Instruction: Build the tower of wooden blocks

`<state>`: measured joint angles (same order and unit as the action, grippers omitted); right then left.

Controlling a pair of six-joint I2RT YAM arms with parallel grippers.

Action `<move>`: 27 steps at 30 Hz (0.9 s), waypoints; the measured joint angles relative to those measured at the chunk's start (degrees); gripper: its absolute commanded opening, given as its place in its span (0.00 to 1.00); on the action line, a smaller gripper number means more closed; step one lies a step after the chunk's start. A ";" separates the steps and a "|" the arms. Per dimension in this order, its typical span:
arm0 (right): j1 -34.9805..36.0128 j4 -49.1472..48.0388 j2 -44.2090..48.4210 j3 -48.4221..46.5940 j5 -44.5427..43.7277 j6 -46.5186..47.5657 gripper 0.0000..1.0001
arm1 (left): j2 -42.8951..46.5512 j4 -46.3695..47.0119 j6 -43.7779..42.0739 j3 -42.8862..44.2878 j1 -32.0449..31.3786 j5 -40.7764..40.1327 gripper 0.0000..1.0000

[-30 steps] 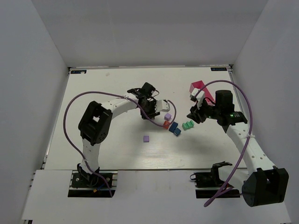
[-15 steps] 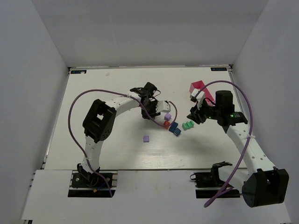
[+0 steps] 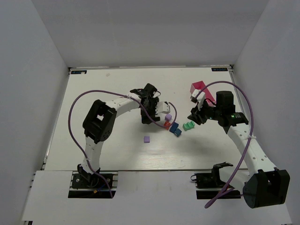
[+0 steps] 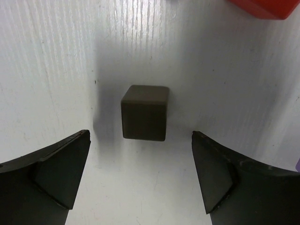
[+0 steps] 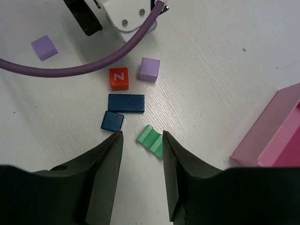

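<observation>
The wood blocks lie singly on the white table; no tower shows in any view. In the left wrist view a dark grey cube (image 4: pixel 145 112) rests on the table just ahead of my left gripper (image 4: pixel 140 150), which is open, its fingers apart from the cube. A red block (image 4: pixel 262 7) peeks in at the top right. My right gripper (image 5: pixel 140 136) hangs open over a green ridged block (image 5: pixel 151 140), holding nothing. Beyond it lie a small blue block (image 5: pixel 112 121), a long blue block (image 5: pixel 126 103), a red lettered block (image 5: pixel 118 78) and two lilac blocks (image 5: pixel 149 69) (image 5: pixel 44 47).
A pink tray (image 3: pixel 199 87) stands at the back right, behind my right gripper (image 3: pixel 194 115). My left gripper (image 3: pixel 149 117) covers the dark cube from above. Its purple cable (image 5: pixel 93 65) runs close over the red block. One lilac block (image 3: pixel 146 139) lies apart, nearer the front.
My left gripper has opened wide, and the dark grey cube now stands free on the table. Its wrist shifted slightly toward the near side. The right arm has not moved.
</observation>
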<state>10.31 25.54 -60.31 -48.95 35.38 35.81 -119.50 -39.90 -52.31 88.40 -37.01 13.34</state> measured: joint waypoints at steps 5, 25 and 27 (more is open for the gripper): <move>0.00 0.00 0.00 0.00 -0.07 0.28 0.47 | 1.77 1.49 0.79 -1.97 0.00 -1.62 0.99; 10.88 -3.23 -19.87 -6.95 -13.62 -7.69 0.43 | 57.57 20.61 47.43 -29.24 -0.35 -11.43 0.57; 12.70 -4.17 -22.32 -9.25 -14.71 -9.53 0.48 | 61.51 21.66 50.75 -36.26 -0.31 -11.37 0.61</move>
<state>23.00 21.37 -82.63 -58.19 20.67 26.28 -58.00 -18.24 -1.56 52.14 -37.32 1.98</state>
